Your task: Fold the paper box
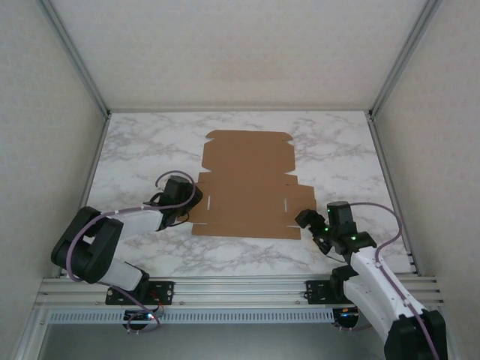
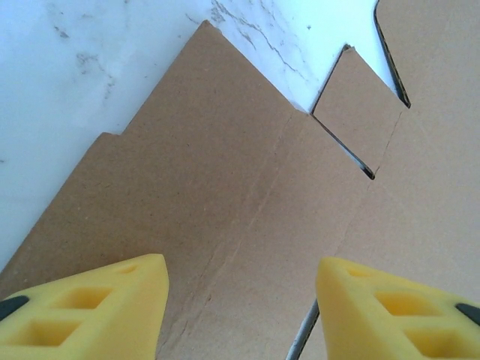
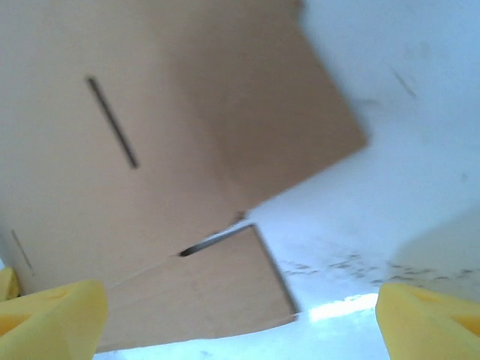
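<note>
The paper box (image 1: 247, 184) lies flat and unfolded on the marble table, a plain brown die-cut sheet with flaps and slots. My left gripper (image 1: 187, 201) hovers at its left side flap. In the left wrist view, the yellow fingers (image 2: 97, 307) stand apart above the cardboard (image 2: 225, 187) and its crease, holding nothing. My right gripper (image 1: 311, 227) sits by the sheet's near right corner. The right wrist view is blurred: the gripper (image 3: 240, 330) is wide open over a small corner flap (image 3: 202, 292) and bare table.
The marble tabletop (image 1: 337, 150) is bounded by white walls and aluminium posts at left and right. A metal rail (image 1: 240, 289) runs along the near edge where both arm bases are bolted. There is bare marble on both sides of the sheet.
</note>
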Robot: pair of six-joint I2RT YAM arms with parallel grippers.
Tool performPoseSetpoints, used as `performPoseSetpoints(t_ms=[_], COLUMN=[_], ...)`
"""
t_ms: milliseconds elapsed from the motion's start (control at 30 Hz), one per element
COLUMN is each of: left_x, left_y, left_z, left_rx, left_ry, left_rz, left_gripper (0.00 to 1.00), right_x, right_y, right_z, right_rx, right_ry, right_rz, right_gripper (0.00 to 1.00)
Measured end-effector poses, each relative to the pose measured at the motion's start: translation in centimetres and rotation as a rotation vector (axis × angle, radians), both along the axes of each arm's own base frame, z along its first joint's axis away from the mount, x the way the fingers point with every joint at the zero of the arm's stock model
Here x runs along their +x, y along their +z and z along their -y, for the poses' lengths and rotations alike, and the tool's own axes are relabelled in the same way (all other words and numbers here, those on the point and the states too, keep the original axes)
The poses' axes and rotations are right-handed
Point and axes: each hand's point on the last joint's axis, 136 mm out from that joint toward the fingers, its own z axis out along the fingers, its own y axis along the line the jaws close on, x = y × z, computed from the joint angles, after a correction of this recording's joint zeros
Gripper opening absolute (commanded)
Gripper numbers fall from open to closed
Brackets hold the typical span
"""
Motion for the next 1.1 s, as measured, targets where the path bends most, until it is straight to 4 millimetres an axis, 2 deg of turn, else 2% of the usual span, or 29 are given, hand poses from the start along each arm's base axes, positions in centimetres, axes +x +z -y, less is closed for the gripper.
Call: performPoseSetpoints(t_ms=[233, 500, 833, 933, 1100], left_x=[0.2, 0.3, 0.4, 0.4, 0.4], left_y=[-0.1, -0.1, -0.1, -0.1, -0.1], left_z=[0.0, -0.2, -0.5, -0.5, -0.6], left_rx=[0.001, 0.012, 0.028, 0.029, 0.034], left_ry=[0.003, 0.008, 0.014, 0.015, 0.019], left_rz=[0.010, 0.012, 0.020, 0.020, 0.020], left_gripper=[0.52, 0.52, 0.52, 0.52, 0.52], right_x=[0.6, 1.0, 0.8, 0.8, 2.6], right_y=[-0.4, -1.0, -0.8, -0.4, 2.8], right_z=[0.3, 0.5, 0.6, 0.6, -0.6], right_rx=[0.058, 0.093, 0.105, 0.120, 0.206], right_ry=[-0.087, -0.157, -0.159, -0.158, -0.108], right_rz=[-0.055, -0.121, -0.094, -0.050, 0.121], right_gripper=[0.93, 0.86, 0.67, 0.64, 0.62])
